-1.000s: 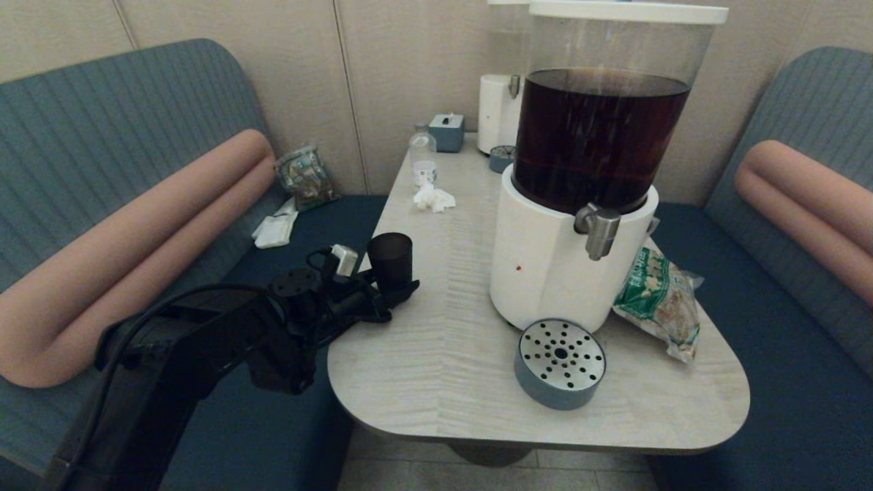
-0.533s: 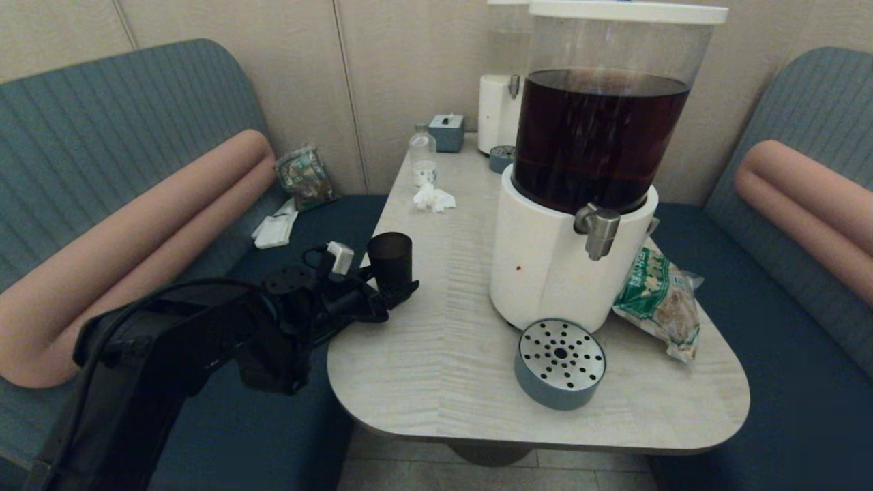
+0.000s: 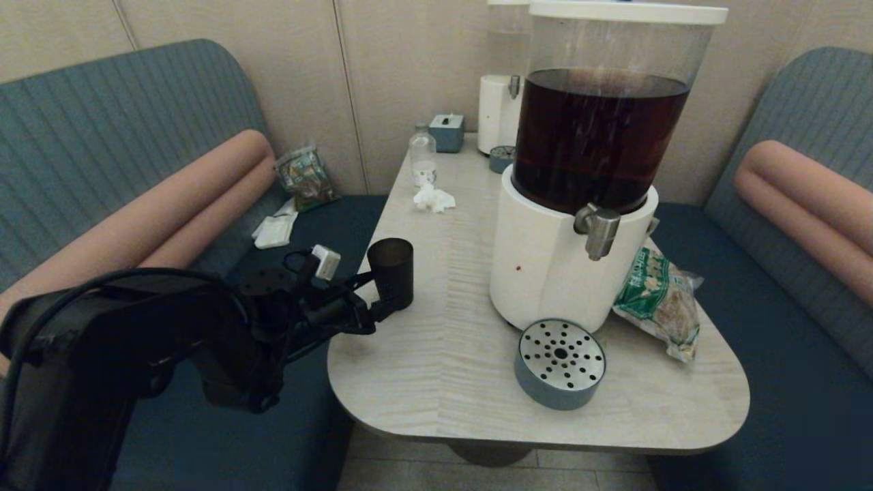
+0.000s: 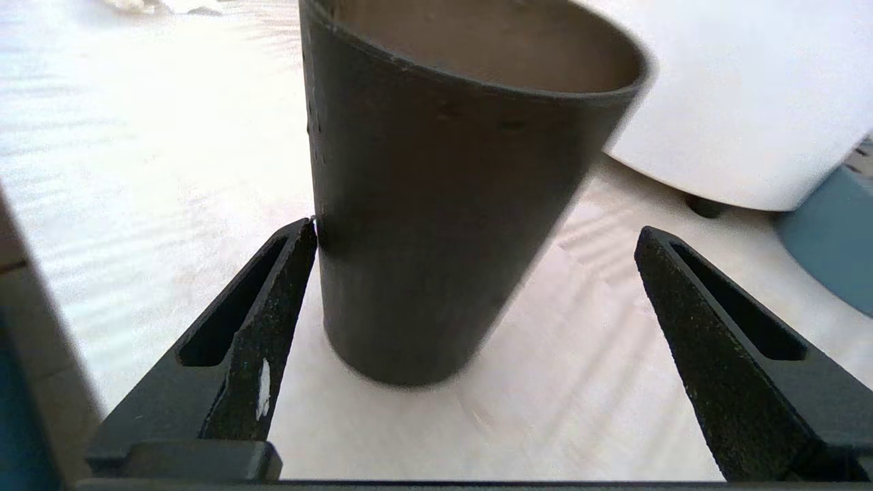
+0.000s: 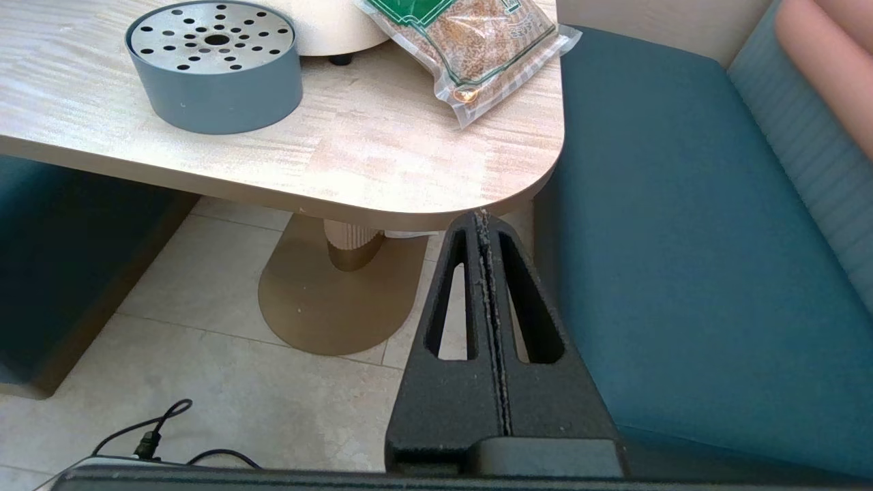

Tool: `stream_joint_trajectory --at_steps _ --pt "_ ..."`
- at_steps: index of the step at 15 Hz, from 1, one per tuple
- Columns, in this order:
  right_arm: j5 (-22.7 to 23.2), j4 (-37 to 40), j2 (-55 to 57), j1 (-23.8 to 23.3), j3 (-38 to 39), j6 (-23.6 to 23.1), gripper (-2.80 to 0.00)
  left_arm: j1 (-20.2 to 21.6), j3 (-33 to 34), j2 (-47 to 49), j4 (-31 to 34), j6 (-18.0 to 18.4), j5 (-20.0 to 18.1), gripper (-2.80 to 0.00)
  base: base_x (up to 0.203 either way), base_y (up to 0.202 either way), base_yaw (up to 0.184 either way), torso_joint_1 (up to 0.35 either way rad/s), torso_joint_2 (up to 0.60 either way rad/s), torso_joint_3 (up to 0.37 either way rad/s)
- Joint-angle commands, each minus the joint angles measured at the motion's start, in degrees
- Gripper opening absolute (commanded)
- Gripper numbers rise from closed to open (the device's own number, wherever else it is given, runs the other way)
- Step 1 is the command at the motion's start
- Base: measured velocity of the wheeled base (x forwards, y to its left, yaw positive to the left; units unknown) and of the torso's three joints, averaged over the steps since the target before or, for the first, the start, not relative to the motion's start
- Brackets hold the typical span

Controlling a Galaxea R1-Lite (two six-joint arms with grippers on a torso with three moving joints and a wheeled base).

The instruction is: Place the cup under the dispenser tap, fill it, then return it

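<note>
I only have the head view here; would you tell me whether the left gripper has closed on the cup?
Observer: Not any more. In the left wrist view the left gripper is open around the cup; one finger touches its side, the other stands apart.
Operator: Thank you. Where is the right gripper? I cannot see it.
Observer: The right gripper is shut and empty, low beside the table's near corner, by the bench seat.
</note>
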Motion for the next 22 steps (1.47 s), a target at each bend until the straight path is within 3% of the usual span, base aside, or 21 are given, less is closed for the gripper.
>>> stream_joint_trajectory --at_steps 1,6,13,14,18,22 --pt "0.05 0.00 0.06 0.05 0.00 -0.05 -2.80 1.01 2.74 -3.10 -0.48 0.09 -0.27 0.00 0.000 0.000 0.000 0.000 0.00 0.000" --pt "0.05 0.00 0.06 0.00 0.00 -0.05 -2.80 3.54 4.84 -5.29 -0.48 0.71 -1.29 0.00 0.000 0.000 0.000 0.000 0.00 0.000" --pt "0.05 0.00 0.06 0.00 0.08 -0.05 -2.80 3.69 20.79 -17.96 -0.48 1.61 -3.76 0.00 0.000 0.000 0.000 0.000 0.00 0.000" --pt "0.05 0.00 0.06 0.00 0.04 -0.05 -2.80 3.69 23.34 -20.54 -0.48 1.73 -3.95 -2.80 0.000 0.000 0.000 0.000 0.00 0.000" --pt "0.05 0.00 0.06 0.00 0.00 -0.05 -2.80 3.89 28.96 -35.68 -0.48 0.66 -4.03 -2.80 0.000 0.000 0.000 0.000 0.00 0.000" --pt "0.05 0.00 0.06 0.00 0.00 -0.05 -2.80 5.34 34.72 -53.03 -0.48 -4.38 -0.85 -2.80 0.000 0.000 0.000 0.000 0.00 0.000"
